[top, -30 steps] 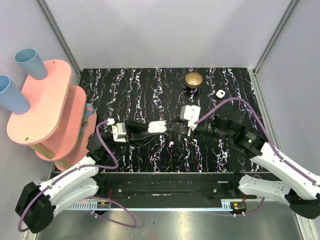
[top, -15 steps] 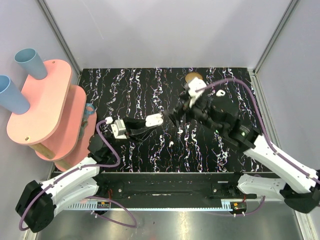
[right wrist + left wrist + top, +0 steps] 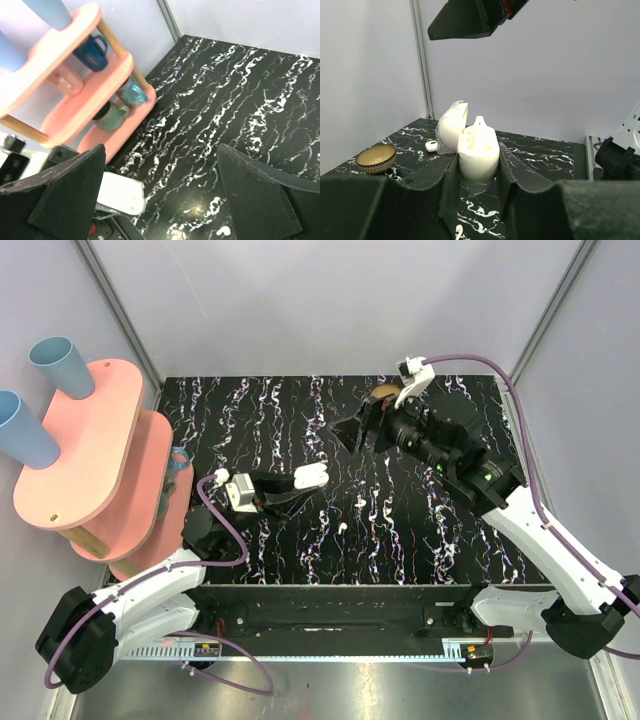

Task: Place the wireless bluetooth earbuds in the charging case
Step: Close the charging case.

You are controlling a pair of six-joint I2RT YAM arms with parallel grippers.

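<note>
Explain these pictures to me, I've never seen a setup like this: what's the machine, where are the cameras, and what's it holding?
Two robot arms work over a black marbled table. One picture looks down from above; the other two come from a camera on each wrist. The left gripper is shut on the charging case, small, white, lid open. The right gripper hangs open and empty. One tiny white earbud lies loose on the table. A gold bowl and pink shelf stand nearby.
</note>
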